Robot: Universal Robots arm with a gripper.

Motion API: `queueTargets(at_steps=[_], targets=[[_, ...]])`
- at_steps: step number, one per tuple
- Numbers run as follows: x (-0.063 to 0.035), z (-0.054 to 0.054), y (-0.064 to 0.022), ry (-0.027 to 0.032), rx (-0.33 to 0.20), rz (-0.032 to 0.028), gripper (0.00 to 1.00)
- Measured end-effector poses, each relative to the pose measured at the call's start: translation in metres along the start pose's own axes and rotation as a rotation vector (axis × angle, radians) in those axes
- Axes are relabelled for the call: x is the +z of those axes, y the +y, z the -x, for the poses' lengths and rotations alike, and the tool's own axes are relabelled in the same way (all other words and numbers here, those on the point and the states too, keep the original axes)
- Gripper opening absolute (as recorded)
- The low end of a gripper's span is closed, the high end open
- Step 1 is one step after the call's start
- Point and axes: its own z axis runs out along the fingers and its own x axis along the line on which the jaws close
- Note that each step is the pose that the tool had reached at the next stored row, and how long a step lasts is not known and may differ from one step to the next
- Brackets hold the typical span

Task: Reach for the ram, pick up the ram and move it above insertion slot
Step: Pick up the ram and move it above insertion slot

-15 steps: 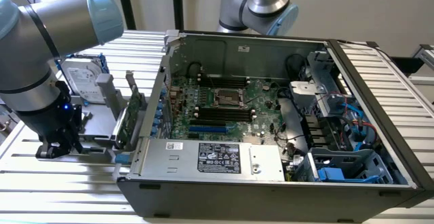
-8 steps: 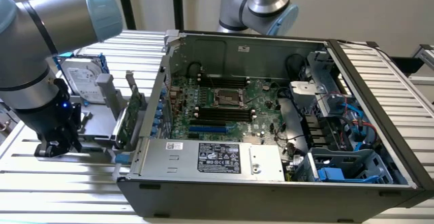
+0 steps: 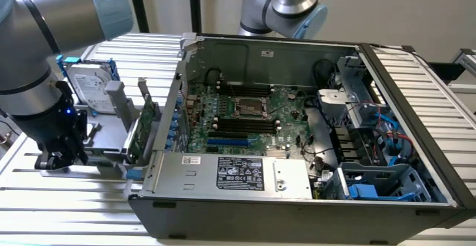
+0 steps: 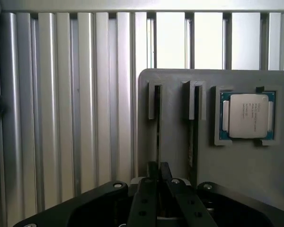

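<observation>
Exterior view first. Down low on the exterior view's left with the gripper (image 3: 58, 159), right at the grey holder (image 3: 104, 137) on the slatted table (image 3: 67, 201). Farther back, standing upright, the silver hard drive (image 3: 93, 87) with blue rails. Next along, on edge, the green expansion card (image 3: 146, 124), just beside the wall of the open computer case (image 3: 297, 215). Inside that case, lying flat, the motherboard (image 3: 246, 112), well apart from the gripper.

Over to the wrist view. Looking straight down onto the holder. Fingers (image 4: 151, 177) drawn almost together, lined up over the ram (image 4: 157, 127), seen edge-on as a thin dark strip standing in its slot. Seemingly pinching the near end of it, though hard to be sure of contact from this angle. Seated in the holder, not yet lifted. One slot over, a second thin stick (image 4: 194, 137). Past that, in a square recess, a processor chip (image 4: 247, 115).
</observation>
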Motion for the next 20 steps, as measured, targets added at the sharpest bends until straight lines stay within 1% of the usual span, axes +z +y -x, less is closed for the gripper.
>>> queueTargets(at_steps=[5,8,11,15,20], targets=[[-0.0075,0.0,0.0004,-0.0001,0.0,0.0,0.14],[-0.0134,0.0,0.0006,-0.0001,-0.001,0.0,0.14],[-0.0201,0.0,0.0008,-0.0014,-0.002,0.0001,0.14],[-0.0307,0.001,0.001,-0.0052,-0.005,0.0002,0.14],[-0.0473,0.001,0.0004,-0.0122,-0.013,0.0005,0.14]])
